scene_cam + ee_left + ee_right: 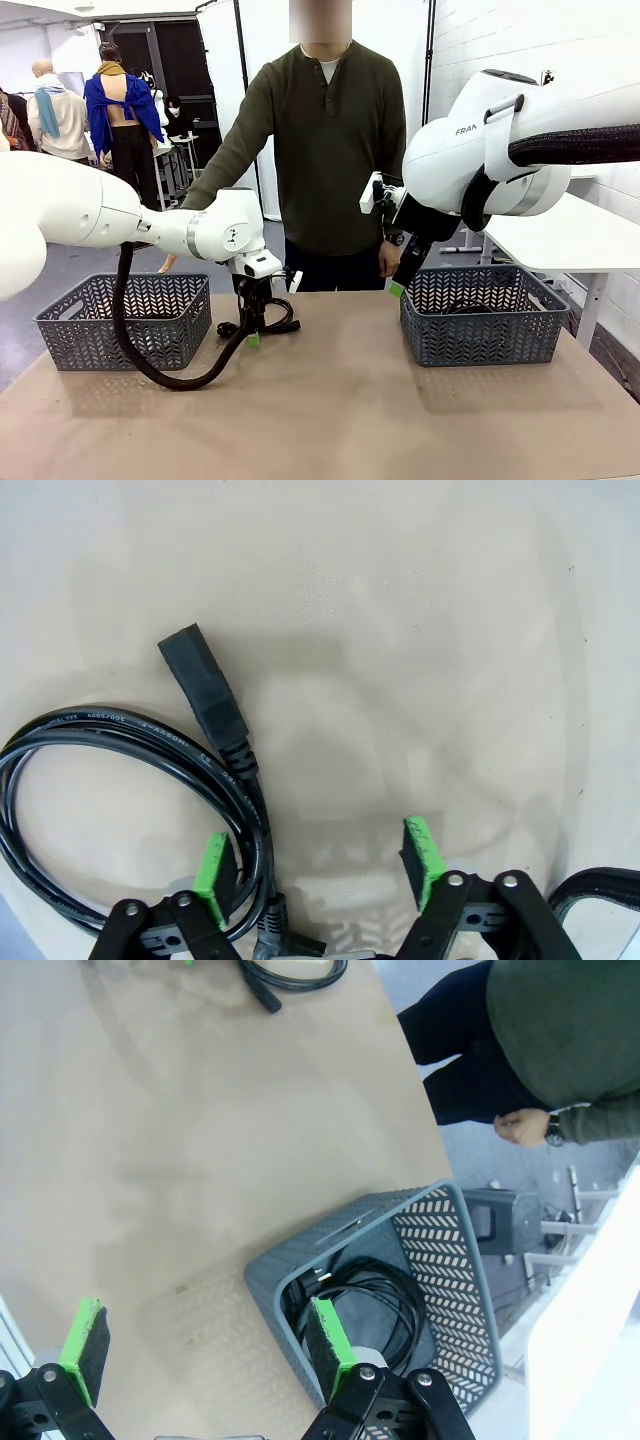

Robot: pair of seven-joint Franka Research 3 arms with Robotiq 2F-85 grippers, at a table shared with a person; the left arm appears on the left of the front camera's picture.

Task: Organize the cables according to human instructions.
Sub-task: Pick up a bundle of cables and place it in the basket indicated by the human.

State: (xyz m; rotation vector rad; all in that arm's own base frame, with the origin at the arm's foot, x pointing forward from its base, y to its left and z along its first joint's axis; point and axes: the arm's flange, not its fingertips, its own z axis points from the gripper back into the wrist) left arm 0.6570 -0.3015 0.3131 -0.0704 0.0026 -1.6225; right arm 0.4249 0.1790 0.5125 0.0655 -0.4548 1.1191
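Tan tabletop (340,400): you have the left gripper (320,865), jaws spread, straddling a coiled black cable (130,770); right gripper (205,1345) spread wide above a grey basket (455,1260)

The right arm (470,150) reads "FRA"; cable (130,735) print is illegible.

Black cable (120,750) on a tan table (420,630); grey herringbone-patterned baskets (485,320); green pads (330,1335).

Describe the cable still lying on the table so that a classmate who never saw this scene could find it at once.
Start at the tan table between two grey baskets. Under the left hand, near the far edge, lies a coiled black cable. Unlike the cable in the right basket, it rests on bare tabletop.
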